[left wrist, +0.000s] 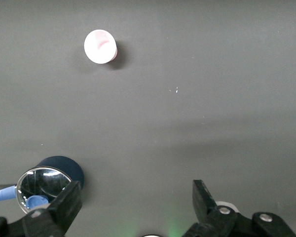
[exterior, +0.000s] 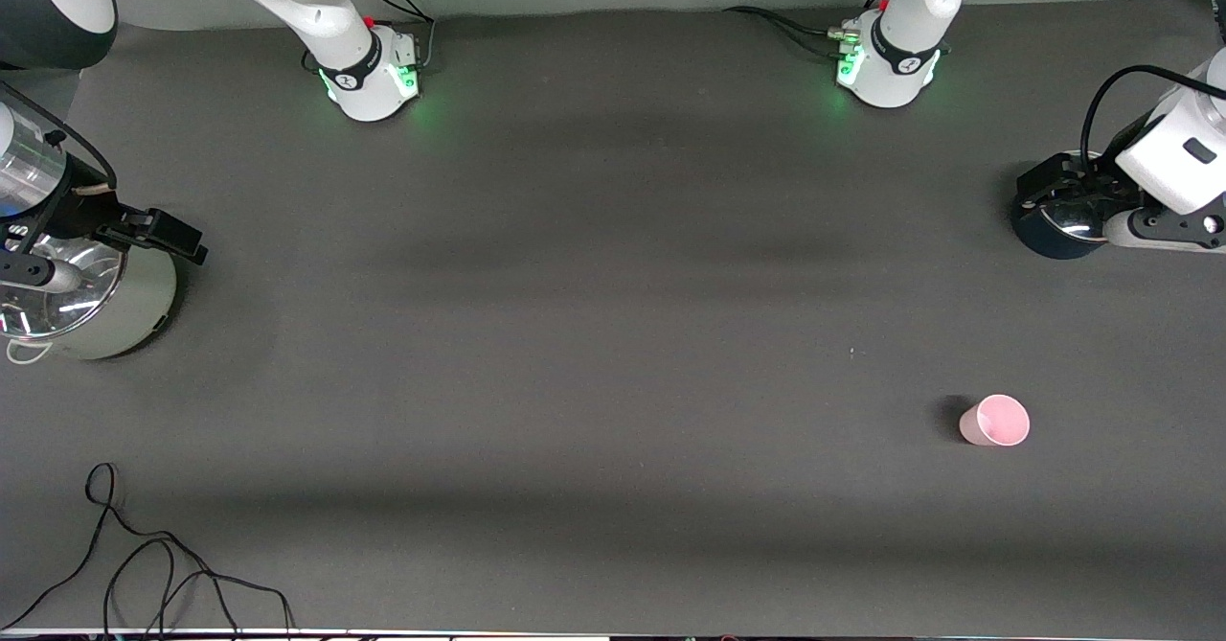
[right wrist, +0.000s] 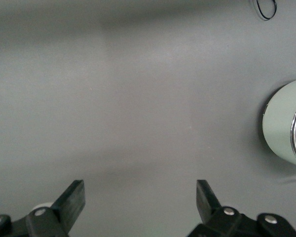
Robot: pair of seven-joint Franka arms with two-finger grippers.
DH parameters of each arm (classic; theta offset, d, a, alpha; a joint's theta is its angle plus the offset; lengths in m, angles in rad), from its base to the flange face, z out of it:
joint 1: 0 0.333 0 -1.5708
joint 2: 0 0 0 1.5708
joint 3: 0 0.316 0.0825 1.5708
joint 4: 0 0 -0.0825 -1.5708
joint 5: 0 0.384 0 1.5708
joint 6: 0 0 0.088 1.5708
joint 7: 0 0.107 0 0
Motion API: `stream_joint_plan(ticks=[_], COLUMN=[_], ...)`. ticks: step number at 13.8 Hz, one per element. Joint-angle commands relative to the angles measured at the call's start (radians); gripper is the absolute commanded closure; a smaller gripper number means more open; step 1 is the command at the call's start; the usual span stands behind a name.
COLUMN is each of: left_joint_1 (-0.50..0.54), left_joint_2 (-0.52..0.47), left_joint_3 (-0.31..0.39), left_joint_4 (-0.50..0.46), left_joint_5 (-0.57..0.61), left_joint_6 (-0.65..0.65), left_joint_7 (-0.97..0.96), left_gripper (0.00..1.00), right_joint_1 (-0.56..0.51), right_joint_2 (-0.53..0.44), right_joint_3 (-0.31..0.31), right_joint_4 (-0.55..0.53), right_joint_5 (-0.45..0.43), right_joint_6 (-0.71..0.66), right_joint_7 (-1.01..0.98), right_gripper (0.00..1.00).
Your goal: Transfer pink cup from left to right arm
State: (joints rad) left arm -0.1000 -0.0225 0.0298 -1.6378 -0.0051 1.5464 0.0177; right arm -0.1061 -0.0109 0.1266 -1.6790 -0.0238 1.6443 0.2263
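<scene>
**A:** Where is the pink cup (exterior: 995, 421) sitting?

**B:** Upright on the table (exterior: 613, 334), toward the left arm's end, well back from the front edge. The left hand (exterior: 1063, 202) is hanging released over a dark blue pot (exterior: 1054, 234); the right hand (exterior: 144, 229) is waiting released over a pale green pot (exterior: 124, 310).

**A:** What is risking failure?

**B:** The cup looks light and tapered; an off-centre closing finger could be tipping it over or letting it slip during the handover.
</scene>
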Motion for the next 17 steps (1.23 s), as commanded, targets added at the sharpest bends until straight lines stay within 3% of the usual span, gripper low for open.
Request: stream_joint_plan(ticks=[1, 7, 10, 17], left_joint_1=[-0.004, 0.031, 0.121, 0.451], left_joint_2=[0.013, 0.032, 0.053, 0.220], left_joint_3=[0.006, 0.006, 0.006, 0.006], left_joint_4=[0.035, 0.069, 0.075, 0.084], left_joint_5=[0.016, 0.020, -0.002, -0.326], left_joint_6=[-0.018, -0.009, 0.004, 0.081], left_joint_7=[0.002, 0.011, 0.312, 1.009], left_gripper=[0.00, 0.00, 0.00, 0.00], right_joint_1=[0.005, 0.003, -0.007, -0.009], right_joint_2=[0.005, 0.002, 0.002, 0.000], right_joint_3=[-0.007, -0.012, -0.013, -0.018], right_joint_4=[0.015, 0.016, 0.018, 0.018], right_joint_5=[0.015, 0.016, 0.025, 0.027], right_joint_6=[-0.014, -0.032, -0.032, -0.035], right_joint_7=[-0.012, -0.013, -0.013, -0.012], right_gripper=[0.00, 0.00, 0.00, 0.00])
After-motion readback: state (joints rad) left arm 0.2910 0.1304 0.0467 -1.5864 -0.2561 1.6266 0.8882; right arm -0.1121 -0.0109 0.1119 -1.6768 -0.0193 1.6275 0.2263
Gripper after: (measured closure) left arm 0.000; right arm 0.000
